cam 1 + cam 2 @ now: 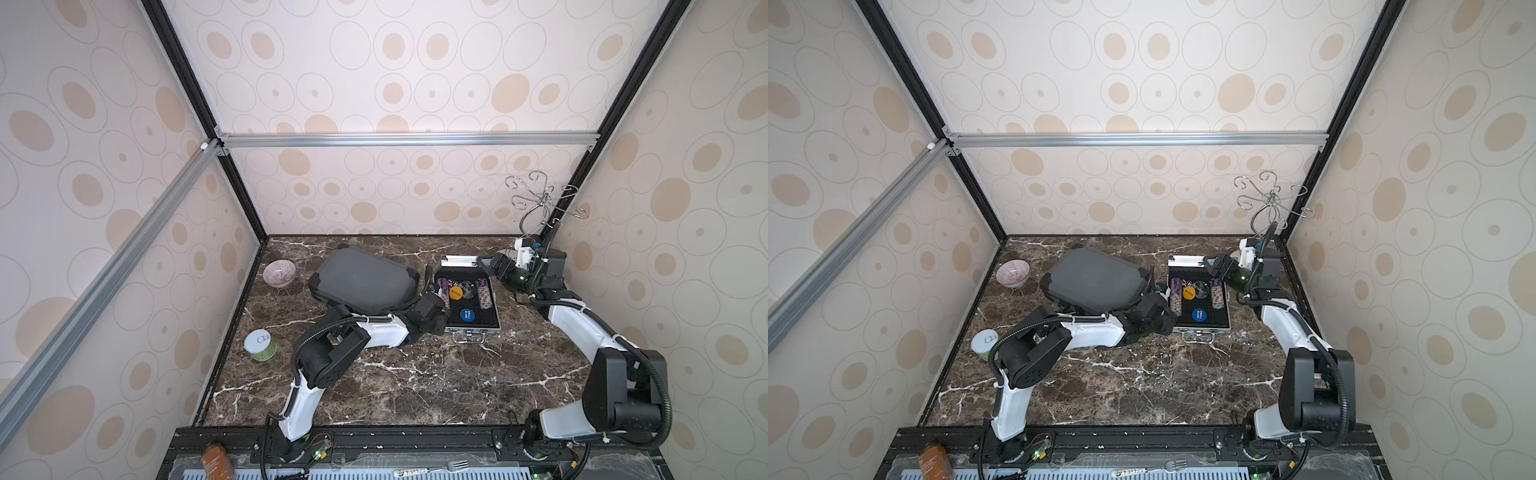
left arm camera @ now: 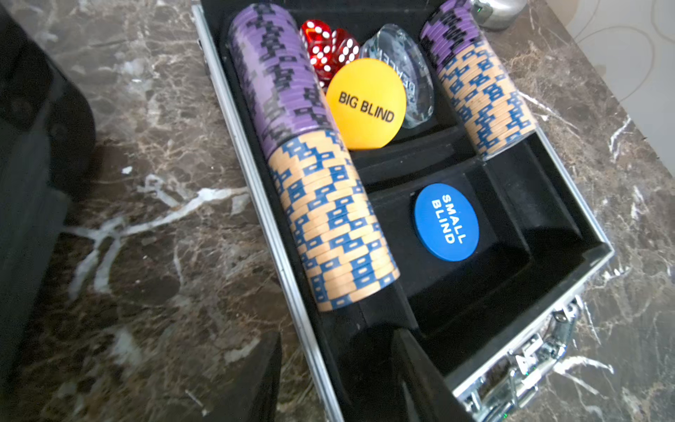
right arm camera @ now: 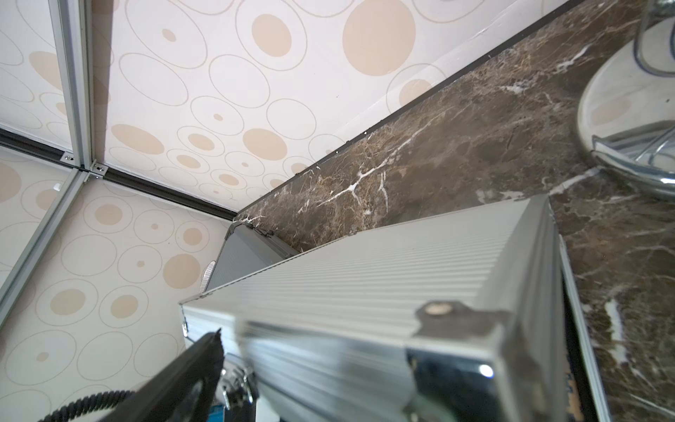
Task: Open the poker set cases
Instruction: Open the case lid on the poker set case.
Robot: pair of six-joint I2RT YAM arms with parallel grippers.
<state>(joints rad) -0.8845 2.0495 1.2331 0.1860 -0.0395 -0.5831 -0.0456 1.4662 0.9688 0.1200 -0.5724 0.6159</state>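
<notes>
Widest bare stretch of marble table (image 1: 415, 382) along the near side, between the two arm bases; far half crowded. Tight on the left: pink ribbed bowl (image 1: 279, 272) and white-lidded jar (image 1: 260, 345) close to the left wall. Tight on the right too: chrome wire rack (image 1: 540, 199) in the far right corner, round base of it near the end of the raised lid. Only a narrow marble strip between the two cases. Dark grey case (image 1: 361, 278) left of centre toward the back, skewed, black corners, looks shut. Silver case (image 1: 471, 331) just right of it, open: ribbed lid (image 1: 459, 260) standing up at the far edge, close to the back wall; base flat, latches and handle toward the near side. Inside, black lining, two rows of purple and tan-blue chips (image 2: 292, 109) along the sides, red dice (image 2: 325, 44), clear puck (image 2: 405, 73), yellow BIG BLIND button (image 2: 365, 104), blue SMALL BLIND button (image 2: 445, 223). Left gripper (image 2: 334, 336) low over the silver case's left wall, fingers partway apart, one over the marble, one inside the tray, gap visible on both sides of the rim, nothing held. Right gripper (image 1: 488, 264) at the right end of the lid, spread wide; one finger (image 3: 204, 361) in the wrist view beside the lid edge, contact with the lid impossible to tell.
</notes>
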